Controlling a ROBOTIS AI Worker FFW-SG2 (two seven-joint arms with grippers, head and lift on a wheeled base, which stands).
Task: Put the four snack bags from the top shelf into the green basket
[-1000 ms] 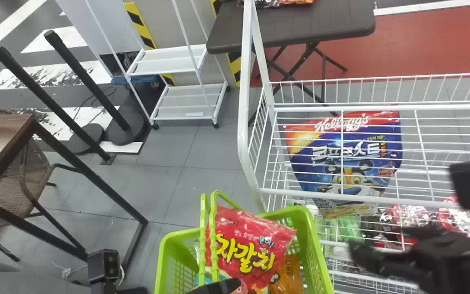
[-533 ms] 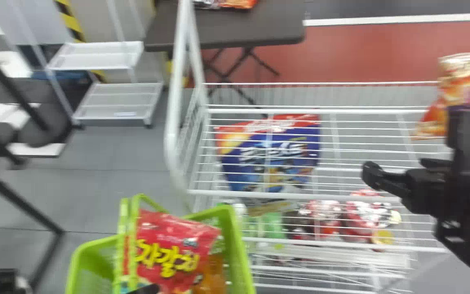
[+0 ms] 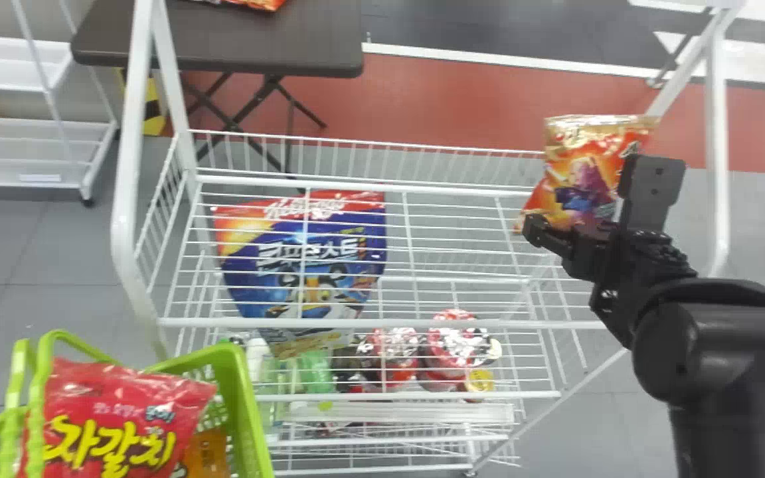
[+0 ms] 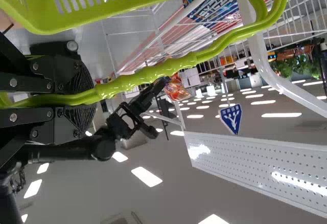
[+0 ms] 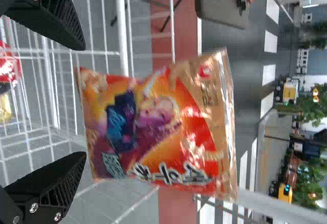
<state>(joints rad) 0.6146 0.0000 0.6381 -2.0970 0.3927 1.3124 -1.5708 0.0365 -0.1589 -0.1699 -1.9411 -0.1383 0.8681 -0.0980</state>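
In the head view my right gripper [image 3: 572, 240] is at the near side of an orange snack bag [image 3: 582, 169], which stands at the rack's right end. The right wrist view has the same bag [image 5: 158, 127] just beyond the parted fingertips of my right gripper [image 5: 83, 100]. The green basket [image 3: 250, 411] is at the lower left, holding a red snack bag [image 3: 117, 425] and an orange one [image 3: 206, 455]. In the left wrist view my left gripper [image 4: 92, 98] is shut on the basket handle [image 4: 168, 65].
A white wire rack [image 3: 356, 323] spans the middle, and a blue cereal bag [image 3: 303, 255] shows through its wires. Round red-and-white packs [image 3: 459, 342] are lower down. White posts [image 3: 721, 166] rise at both ends. A dark table [image 3: 276, 46] stands behind.
The head view has swung right, so rack and basket sit farther left and the standing orange bag has come into sight. My right gripper has closed the distance to that bag.
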